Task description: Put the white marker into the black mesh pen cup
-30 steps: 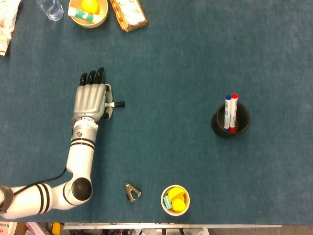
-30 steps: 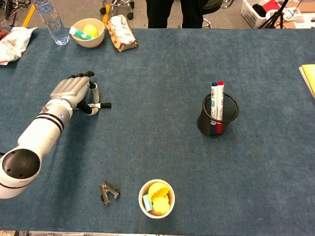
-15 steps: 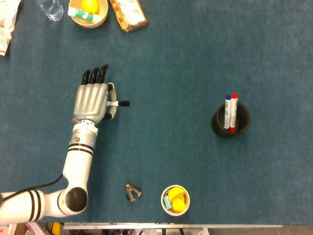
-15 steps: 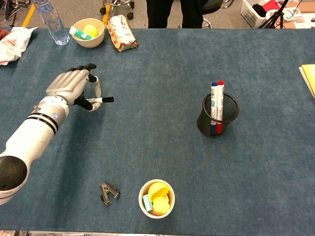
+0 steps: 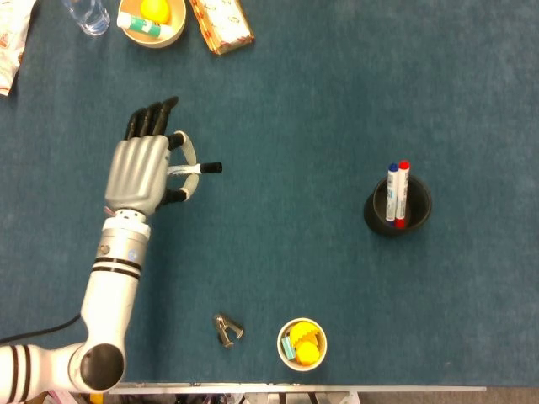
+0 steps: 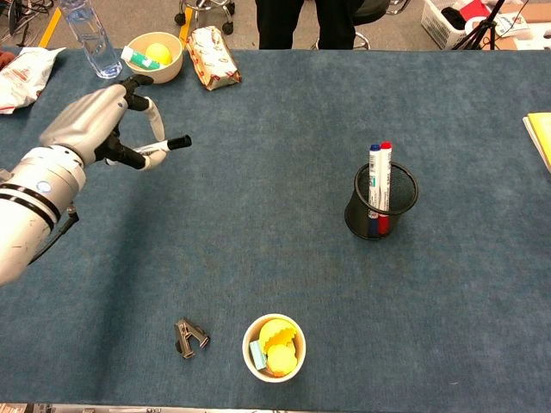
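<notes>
My left hand [image 5: 145, 168] [image 6: 95, 123] is raised above the left side of the blue table and pinches the white marker [image 5: 195, 169] [image 6: 164, 145] between thumb and a finger. The marker lies roughly level, its black cap pointing right. The black mesh pen cup [image 5: 397, 208] [image 6: 381, 200] stands far to the right, upright, with a blue-capped and a red-capped marker in it. My right hand is not in either view.
A bowl [image 6: 155, 57] with a yellow ball, a clear bottle [image 6: 91, 38] and a snack packet [image 6: 213, 58] sit at the back left. A staple remover [image 6: 190, 336] and a small cup of yellow items [image 6: 274, 346] lie near the front edge.
My left hand has lifted off the table with the white marker in its pinch, rising and shifting slightly back and left.
</notes>
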`<control>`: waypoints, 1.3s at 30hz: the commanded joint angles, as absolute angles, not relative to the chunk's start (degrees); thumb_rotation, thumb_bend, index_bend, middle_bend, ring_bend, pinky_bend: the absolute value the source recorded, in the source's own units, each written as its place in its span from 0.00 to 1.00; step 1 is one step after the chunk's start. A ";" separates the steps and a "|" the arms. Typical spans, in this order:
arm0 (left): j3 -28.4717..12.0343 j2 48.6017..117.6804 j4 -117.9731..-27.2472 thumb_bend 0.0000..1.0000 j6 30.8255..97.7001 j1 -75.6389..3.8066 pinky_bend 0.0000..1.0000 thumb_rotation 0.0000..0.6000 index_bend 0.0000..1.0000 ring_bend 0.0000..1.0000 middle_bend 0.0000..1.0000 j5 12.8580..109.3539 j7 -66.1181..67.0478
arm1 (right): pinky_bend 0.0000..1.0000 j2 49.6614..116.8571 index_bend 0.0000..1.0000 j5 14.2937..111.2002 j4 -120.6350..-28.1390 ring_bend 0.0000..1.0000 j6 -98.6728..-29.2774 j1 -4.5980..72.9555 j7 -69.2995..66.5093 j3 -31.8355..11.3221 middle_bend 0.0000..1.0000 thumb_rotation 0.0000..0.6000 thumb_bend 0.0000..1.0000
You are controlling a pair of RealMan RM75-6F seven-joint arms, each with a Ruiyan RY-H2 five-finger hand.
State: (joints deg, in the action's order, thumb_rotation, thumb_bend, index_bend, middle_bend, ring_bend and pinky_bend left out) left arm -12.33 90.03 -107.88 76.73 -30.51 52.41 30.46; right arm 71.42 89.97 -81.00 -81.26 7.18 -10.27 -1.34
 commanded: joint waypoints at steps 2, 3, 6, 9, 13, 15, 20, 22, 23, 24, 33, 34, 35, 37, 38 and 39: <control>-13.12 86.24 -112.32 0.36 77.72 -28.71 0.01 1.00 0.61 0.00 0.07 54.45 27.06 | 0.38 73.77 0.23 92.12 -79.61 0.30 -81.57 8.40 -13.40 -1.10 0.33 1.00 0.00; -13.09 85.59 -113.08 0.36 77.86 -28.44 0.01 1.00 0.61 0.00 0.07 54.93 26.60 | 0.38 74.41 0.23 92.49 -79.16 0.30 -81.68 8.63 -14.05 -1.10 0.33 1.00 0.00; -12.85 83.51 -115.28 0.36 78.29 -27.51 0.01 1.00 0.61 0.00 0.07 56.31 25.13 | 0.38 76.80 0.23 93.63 -77.33 0.30 -81.78 9.45 -16.49 -0.93 0.33 1.00 0.00; -12.51 81.76 -116.75 0.36 78.85 -26.67 0.01 1.00 0.61 0.00 0.07 57.60 24.17 | 0.38 79.28 0.23 94.20 -75.22 0.28 -81.06 10.31 -18.56 -0.57 0.32 1.00 0.00; -12.22 79.73 -118.25 0.36 79.59 -25.69 0.01 1.00 0.61 0.00 0.07 59.05 23.12 | 0.37 82.93 0.23 94.76 -71.99 0.25 -79.96 11.52 -20.70 -0.14 0.29 1.00 0.00; -12.22 78.99 -118.59 0.36 79.79 -25.43 0.01 1.00 0.61 0.00 0.07 59.42 22.87 | 0.36 84.56 0.23 94.99 -70.48 0.24 -79.78 12.05 -21.39 -0.15 0.28 1.00 0.00; -12.06 77.41 -119.50 0.36 80.16 -24.74 0.01 1.00 0.61 0.00 0.07 60.11 22.14 | 0.35 89.69 0.22 95.71 -65.42 0.23 -79.83 13.45 -25.24 -0.11 0.27 1.00 0.00; -11.87 76.96 -119.70 0.36 80.20 -24.48 0.01 1.00 0.61 0.00 0.07 60.36 21.88 | 0.35 91.95 0.22 95.99 -62.92 0.23 -80.20 13.96 -27.42 -0.13 0.27 1.00 0.00; -11.83 76.80 -119.77 0.36 80.20 -24.40 0.01 1.00 0.61 0.00 0.07 60.41 21.78 | 0.35 92.92 0.22 96.12 -61.81 0.23 -80.47 14.13 -28.30 -0.14 0.27 1.00 0.00; -11.82 76.65 -119.81 0.36 80.22 -24.32 0.01 1.00 0.61 0.00 0.07 60.48 21.66 | 0.35 93.91 0.22 96.25 -60.68 0.23 -80.82 14.27 -29.12 -0.15 0.27 1.00 0.00; -11.58 75.69 -119.76 0.36 80.04 -23.75 0.01 1.00 0.61 0.00 0.07 60.82 20.53 | 0.35 101.30 0.22 96.38 -51.96 0.23 -82.18 15.62 -35.96 -0.02 0.27 1.00 0.00; -11.58 75.61 -119.75 0.36 80.03 -23.70 0.01 1.00 0.61 0.00 0.07 60.84 20.45 | 0.35 101.92 0.22 96.29 -51.28 0.23 -81.88 15.87 -36.50 0.07 0.27 1.00 0.00; -11.55 75.56 -119.76 0.36 80.02 -23.67 0.01 1.00 0.61 0.00 0.07 60.87 20.44 | 0.35 102.35 0.22 96.24 -50.82 0.23 -81.63 16.06 -36.88 0.15 0.27 1.00 0.00; -11.44 75.44 -119.76 0.36 79.97 -23.57 0.01 1.00 0.61 0.00 0.07 60.92 20.34 | 0.35 103.30 0.22 96.18 -49.82 0.23 -81.16 16.48 -37.65 0.37 0.27 1.00 0.00; -11.39 75.41 -119.75 0.36 79.95 -23.54 0.01 1.00 0.61 0.00 0.07 60.92 20.32 | 0.35 103.69 0.22 96.16 -49.39 0.23 -81.00 16.66 -37.94 0.44 0.27 1.00 0.00; -11.37 75.38 -119.75 0.36 79.96 -23.50 0.01 1.00 0.61 0.00 0.07 60.93 20.28 | 0.35 104.08 0.22 96.15 -48.98 0.23 -80.87 16.83 -38.23 0.52 0.27 1.00 0.00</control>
